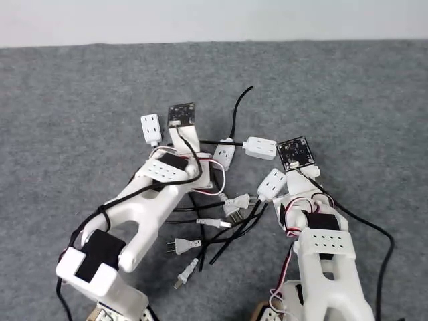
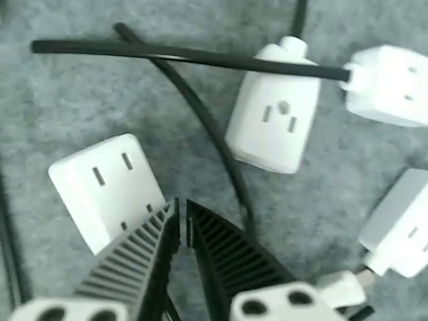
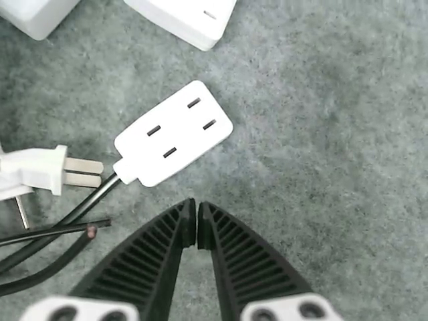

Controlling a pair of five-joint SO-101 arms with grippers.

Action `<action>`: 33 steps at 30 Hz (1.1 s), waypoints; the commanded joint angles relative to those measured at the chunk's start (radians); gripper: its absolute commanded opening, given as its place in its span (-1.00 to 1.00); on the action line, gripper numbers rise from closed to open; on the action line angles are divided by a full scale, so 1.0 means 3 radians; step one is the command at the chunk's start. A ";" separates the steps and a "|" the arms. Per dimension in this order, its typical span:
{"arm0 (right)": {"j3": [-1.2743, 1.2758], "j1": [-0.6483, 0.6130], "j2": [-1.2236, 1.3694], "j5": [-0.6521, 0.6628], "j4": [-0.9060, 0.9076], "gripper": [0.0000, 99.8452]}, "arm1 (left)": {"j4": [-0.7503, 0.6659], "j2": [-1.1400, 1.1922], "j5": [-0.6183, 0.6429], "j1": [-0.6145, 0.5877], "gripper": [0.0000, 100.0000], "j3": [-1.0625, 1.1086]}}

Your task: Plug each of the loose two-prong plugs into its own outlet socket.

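White plastic for the flat oblong socket block (image 3: 174, 134), face-up on the grey felt mat (image 3: 321, 134), just ahead of the black ribbed right gripper (image 3: 197, 215), clenched on nothing. Long axis of the block slantwise across the gripper's line, slots upward, black cord end toward the white two-prong plug (image 3: 41, 172). Plug flat beside it, prongs aimed at the block's cord end, not at any slot. Black ribbed left gripper (image 2: 182, 217) likewise clenched and empty, tips just beside a white oblong socket (image 2: 107, 187), also face-up. Likely trouble from here: plug pinched askew, prongs off the slots; block unheld, sliding on the felt under the push; crossing black cables (image 1: 234, 234) snagging and dragging neighbouring loose plugs (image 1: 184, 246) between the arms.
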 commanded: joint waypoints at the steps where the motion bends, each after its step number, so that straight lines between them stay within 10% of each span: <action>1: -0.0031 -0.0008 -0.0023 0.0036 -0.0043 -0.98 | 0.0072 -0.0026 -0.0010 -0.0210 -0.97 0.0018; 33: -0.0031 -0.0023 0.0003 0.0036 -0.0059 -0.98 | -0.0450 -0.1846 -0.0123 -0.0261 -0.76 0.1527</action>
